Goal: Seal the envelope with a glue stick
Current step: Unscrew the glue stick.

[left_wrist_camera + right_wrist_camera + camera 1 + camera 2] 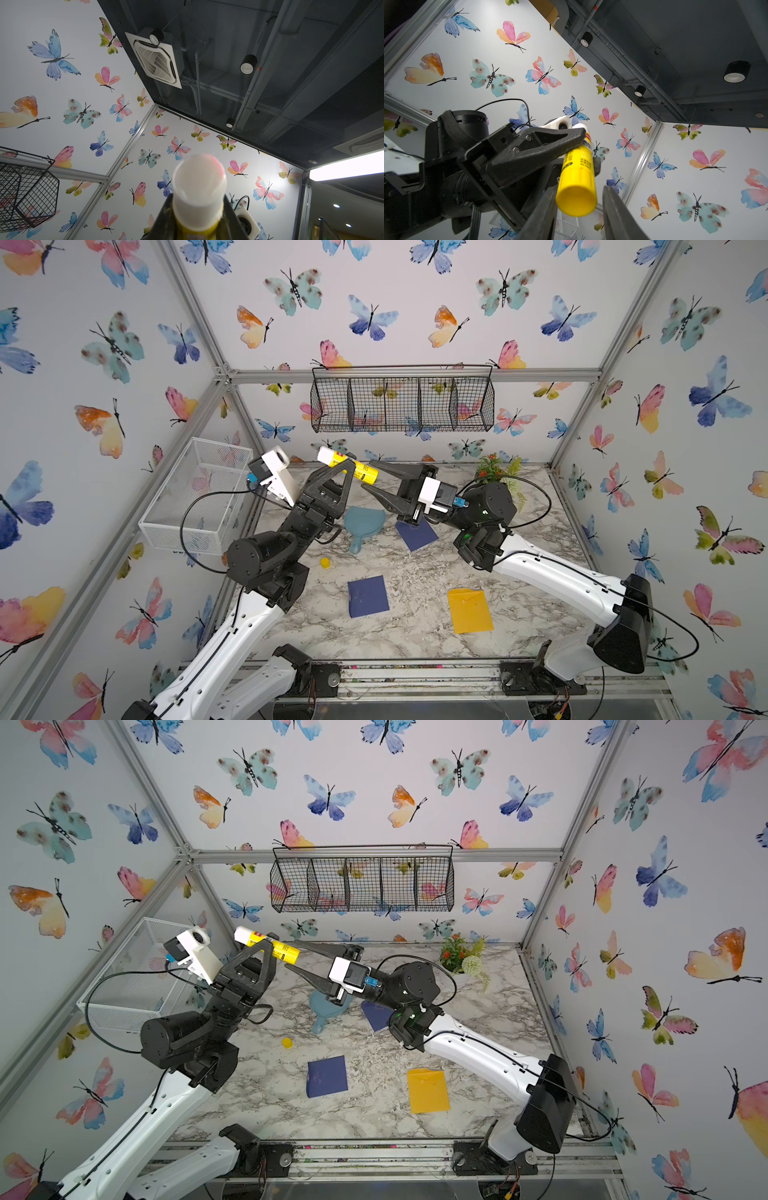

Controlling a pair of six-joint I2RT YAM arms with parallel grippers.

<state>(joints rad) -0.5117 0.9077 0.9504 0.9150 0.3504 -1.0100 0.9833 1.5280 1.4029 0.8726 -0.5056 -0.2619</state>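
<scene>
The uncapped glue stick point(365, 472) is held aloft by the closed left gripper point(348, 464), its yellow base is straddled, with a gap showing, by the narrowly parted right gripper point(366, 476), and gluing and sealing of the yellow envelope point(469, 610) on the table point(415, 635) are judged undone.

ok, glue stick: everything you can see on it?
The glue stick is a short yellow plastic tube with dark print, a red-and-white band and white collar; uncapped, pale glue exposed. It hangs tilted above the table, clamped mid-body by the left end effector. The right end effector brackets its yellow base, jaws open, a gap on one side.
</scene>
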